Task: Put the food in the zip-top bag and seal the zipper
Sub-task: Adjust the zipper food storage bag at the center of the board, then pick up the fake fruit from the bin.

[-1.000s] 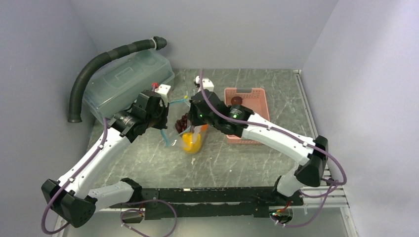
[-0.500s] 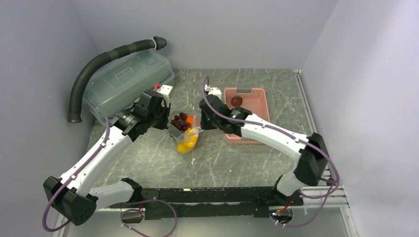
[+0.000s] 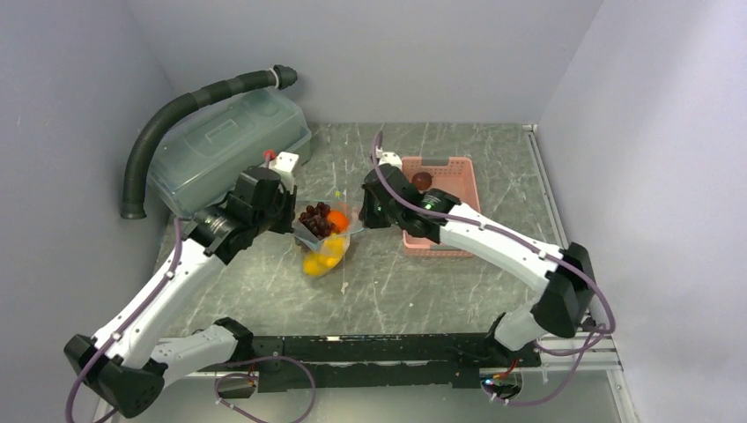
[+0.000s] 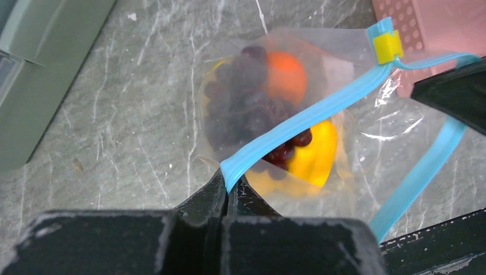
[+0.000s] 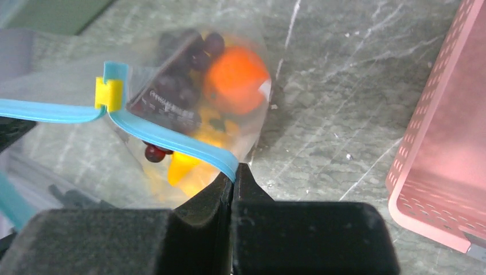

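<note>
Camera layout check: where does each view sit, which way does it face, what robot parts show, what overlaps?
Top external: high behind the bases, looking down on the grey marbled table; both arms, left gripper and right gripper shut on the clear plastic zip-top bag.
Left wrist: on the left arm, looking down past its black fingers at the bag's teal-blue zipper strip.
Right wrist: likewise, from the opposite end, pink slotted basket alongside.
Shared: both wrist views show the yellow slider and round orange fruit.

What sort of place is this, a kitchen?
Most likely a robot test booth, not a kitchen: plain grey walls box in a marble-patterned table, two white-and-black arms are bolted at its edge, and the fruit in the clear zip-top bag looks like toys.
</note>
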Action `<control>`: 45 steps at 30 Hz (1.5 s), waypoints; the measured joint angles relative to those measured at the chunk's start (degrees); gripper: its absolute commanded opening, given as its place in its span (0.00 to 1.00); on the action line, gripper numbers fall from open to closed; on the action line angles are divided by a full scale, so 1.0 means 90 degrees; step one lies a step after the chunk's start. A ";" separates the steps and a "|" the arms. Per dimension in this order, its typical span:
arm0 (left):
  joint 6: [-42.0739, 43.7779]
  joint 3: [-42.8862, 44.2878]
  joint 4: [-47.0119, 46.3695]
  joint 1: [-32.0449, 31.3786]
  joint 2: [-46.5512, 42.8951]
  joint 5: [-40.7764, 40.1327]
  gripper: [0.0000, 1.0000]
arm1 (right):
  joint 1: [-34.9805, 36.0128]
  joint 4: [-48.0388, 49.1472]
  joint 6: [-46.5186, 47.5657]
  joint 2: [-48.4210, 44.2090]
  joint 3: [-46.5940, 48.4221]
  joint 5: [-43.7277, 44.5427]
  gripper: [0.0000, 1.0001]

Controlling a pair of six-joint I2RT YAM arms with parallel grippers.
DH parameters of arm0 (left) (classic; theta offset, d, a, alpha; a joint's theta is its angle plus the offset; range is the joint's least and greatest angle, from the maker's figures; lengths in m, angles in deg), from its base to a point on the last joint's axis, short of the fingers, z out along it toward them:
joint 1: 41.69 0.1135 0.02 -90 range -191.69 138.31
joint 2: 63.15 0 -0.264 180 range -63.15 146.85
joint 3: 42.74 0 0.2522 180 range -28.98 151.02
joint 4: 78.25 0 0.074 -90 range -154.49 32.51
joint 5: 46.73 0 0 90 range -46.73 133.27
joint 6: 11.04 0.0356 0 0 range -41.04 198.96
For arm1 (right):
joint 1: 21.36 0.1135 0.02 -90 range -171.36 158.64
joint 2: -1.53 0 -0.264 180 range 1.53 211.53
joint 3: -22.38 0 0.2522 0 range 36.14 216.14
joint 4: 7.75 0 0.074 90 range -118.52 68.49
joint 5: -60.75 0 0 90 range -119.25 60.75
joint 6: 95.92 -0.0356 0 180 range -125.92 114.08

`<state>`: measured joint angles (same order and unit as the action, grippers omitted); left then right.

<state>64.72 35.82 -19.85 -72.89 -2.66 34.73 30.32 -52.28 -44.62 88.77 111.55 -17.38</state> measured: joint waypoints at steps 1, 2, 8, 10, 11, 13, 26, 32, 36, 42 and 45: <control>0.0000 -0.0036 -0.0012 0.0000 -0.0124 -0.0024 0.01 | 0.0000 0.0005 0.0007 -0.0121 0.0019 -0.0007 0.00; 0.0002 -0.0066 -0.0039 0.0000 -0.0243 -0.0046 0.01 | 0.0000 0.0010 0.0010 -0.0236 0.0041 -0.0027 0.00; 0.0002 -0.0095 -0.0136 0.0000 -0.0593 -0.0085 0.00 | 0.0017 0.0170 -0.0010 -0.0537 0.0053 -0.0177 0.00; 0.0002 -0.0095 -0.0134 0.0000 -0.0505 -0.0083 0.00 | 0.0015 0.0192 -0.0022 -0.0498 0.0002 -0.0219 0.03; 0.0002 -0.0095 -0.0134 0.0000 -0.0452 -0.0080 0.00 | 0.0017 0.0192 -0.0034 -0.0486 -0.0027 -0.0223 0.05; 0.0002 -0.0095 -0.0136 0.0000 -0.0296 -0.0058 0.00 | 0.0015 0.0189 -0.0049 -0.0444 -0.0097 -0.0223 0.10; 0.0005 -0.0095 -0.0141 0.0000 -0.0034 -0.0034 0.00 | 0.0012 -0.0083 0.0092 -0.0408 0.0112 -0.0015 0.55; 0.0005 -0.0095 -0.0141 0.0000 -0.0032 -0.0034 0.00 | -0.0022 -0.0340 0.0345 -0.0845 0.0576 0.0549 0.60; 0.0005 -0.0095 -0.0141 0.0000 -0.0032 -0.0032 0.00 | -0.0204 -0.0423 0.0503 -0.1297 0.0743 0.0850 0.64; 0.0005 -0.0095 -0.0141 0.0000 -0.0032 -0.0032 0.00 | -0.0539 -0.0568 0.0699 -0.1681 0.0804 0.1173 0.75; 0.0005 -0.0095 -0.0141 0.0000 -0.0032 -0.0032 0.00 | -0.0792 -0.0670 0.0806 -0.1749 0.0804 0.1192 0.77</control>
<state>64.77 34.97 -21.11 -72.89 -2.95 34.45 23.19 -58.31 -37.36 73.03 118.79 -6.64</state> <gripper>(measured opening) 0.012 0.749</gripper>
